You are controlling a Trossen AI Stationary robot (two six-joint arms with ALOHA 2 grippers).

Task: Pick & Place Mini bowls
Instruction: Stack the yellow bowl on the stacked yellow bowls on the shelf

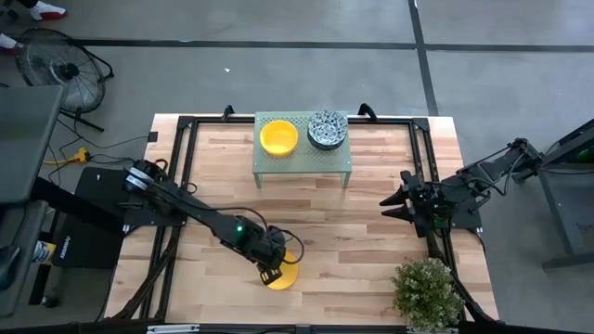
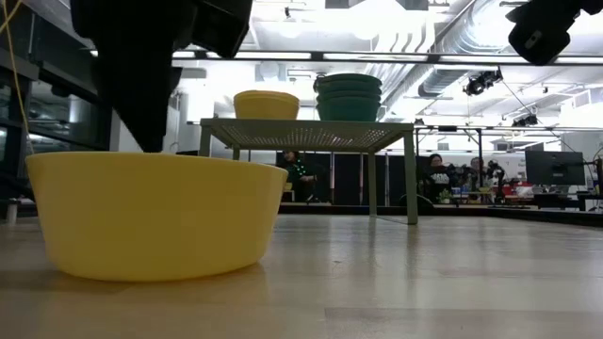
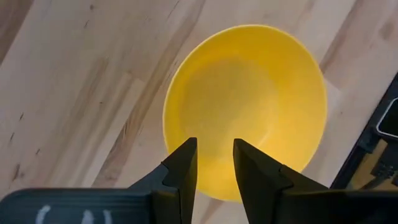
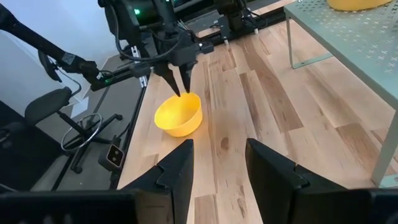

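- Left gripper (image 3: pixel 211 165) poised directly above a lone yellow bowl (image 3: pixel 245 106) near the table's front edge; fingers (image 3: pixel 185 163) pointed down toward the near rim, parted by a narrow gap, pinching nothing.
- In the right wrist view, left gripper (image 4: pixel 179 79) seen hanging over the far rim of the lone yellow bowl (image 4: pixel 179 115); contact with the rim not determinable.
- Lone yellow bowl (image 1: pixel 281 275) seated upright on the wooden table (image 1: pixel 371 241), mouth facing up; round, hence no long axis; plain bright yellow, smooth and unpatterned inside and out.
- In the low view, same bowl (image 2: pixel 155 215) resting flat on its base, walls flaring upward.
- Right gripper (image 1: pixel 393 206) parked at the table's right side, well apart from the bowl; fingers (image 4: pixel 177 168) spread, holding nothing.
- Pale green perforated rack (image 1: pixel 302 160) placed at the table's rear centre, well apart from both grippers.
- On the rack: stacked yellow bowls (image 1: pixel 278 137) at left and a stack of patterned bowls (image 1: pixel 327 129) at right, all upright; teal outsides (image 2: pixel 349 97), dense blue-green pattern inside.
- Potted plant (image 1: pixel 427 292) at the front right corner.
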